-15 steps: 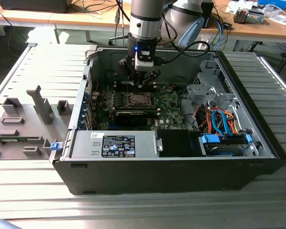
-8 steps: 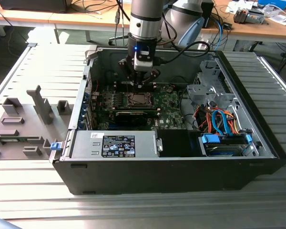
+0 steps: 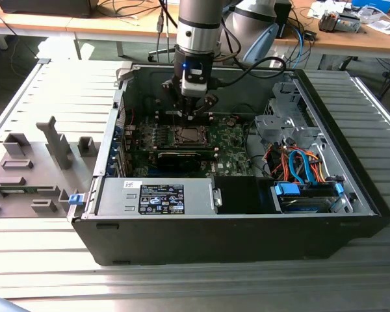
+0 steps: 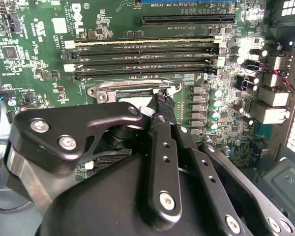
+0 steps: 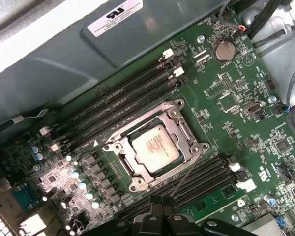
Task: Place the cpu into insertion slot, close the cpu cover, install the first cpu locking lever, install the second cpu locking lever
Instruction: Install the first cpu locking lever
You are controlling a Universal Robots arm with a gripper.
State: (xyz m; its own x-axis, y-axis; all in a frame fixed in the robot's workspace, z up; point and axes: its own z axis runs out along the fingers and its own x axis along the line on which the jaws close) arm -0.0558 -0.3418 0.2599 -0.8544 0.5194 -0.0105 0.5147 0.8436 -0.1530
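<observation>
One open computer case (image 3: 234,214) lies on the slatted table (image 3: 45,260), and the arm reaches down into it from above. Within the case we see the green motherboard (image 5: 236,98), and on it the insertion slot (image 5: 155,147) with its silver rim. The cpu (image 5: 154,147) sits flat in that slot, its grey top squarely framed. The cpu cover (image 5: 179,129) appears to lie down around the chip, though we cannot tell whether it is fully seated. A thin wire lever (image 5: 187,169) runs beside one edge of the socket toward the pincer (image 5: 161,212), which hovers just beside that edge; whether it touches the wire is unclear. In the second wrist view the pincer (image 4: 160,101) shows its fingertips drawn together at a narrow point, with nothing visibly clamped between them.

We judge the step in hand to be a locking lever. To do it well, we press on the wire alone, keep clear of the memory slots (image 5: 118,96), and guide the lever under its retaining hook without twisting the cover.
</observation>
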